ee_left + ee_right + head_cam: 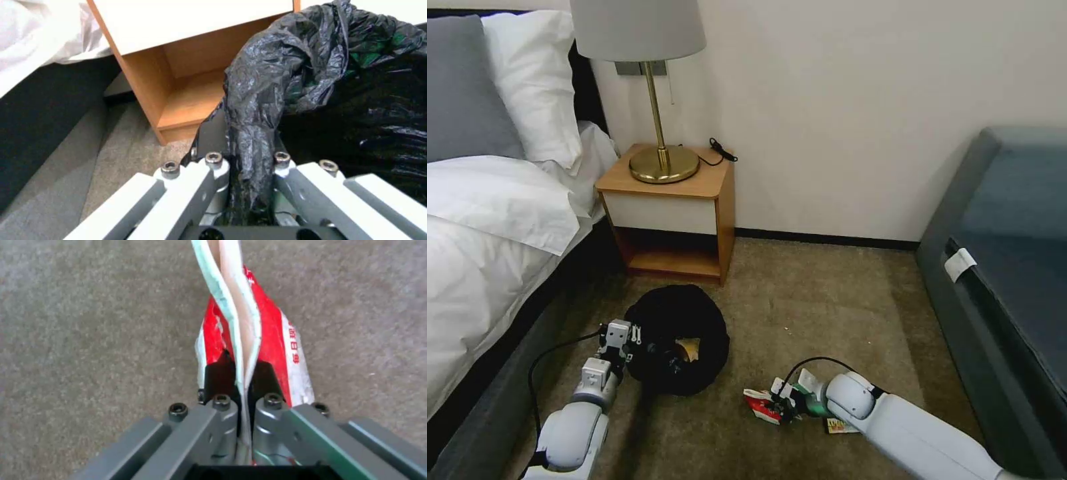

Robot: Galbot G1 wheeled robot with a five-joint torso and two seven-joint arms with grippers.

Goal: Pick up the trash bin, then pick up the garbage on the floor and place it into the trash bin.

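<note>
**Bin held, cup pinched, more litter left on the floor**

You have the bed (487,220) filling the left of the head view, the grey sofa (1014,253) along the right edge, and the nightstand (670,213) with its brass lamp (657,100) against the wall at upper centre. On the carpet (827,300) just below the nightstand sits the trash bin (684,333), a round dark mound of black bag left of centre, with something brownish showing in its mouth.

Your left gripper (249,166) is at the bin's left rim; its fingers are closed on a gathered fold of the black bag (276,83), so the bin looks secured.

Your right gripper (242,386) is low in the frame, right of centre in the head view, fingers clamped tight on the flattened rim of the red-and-white paper cup (262,336). The cup is near the carpet, well apart from the bin. Its long axis runs straight out from the fingers, pointing toward the bin's side of the frame in the head view.

Beside that wrist you can see a yellow-printed wrapper (842,427) on the floor. By my reading, the cup has yet to reach the bin, and that wrapper remains.
</note>
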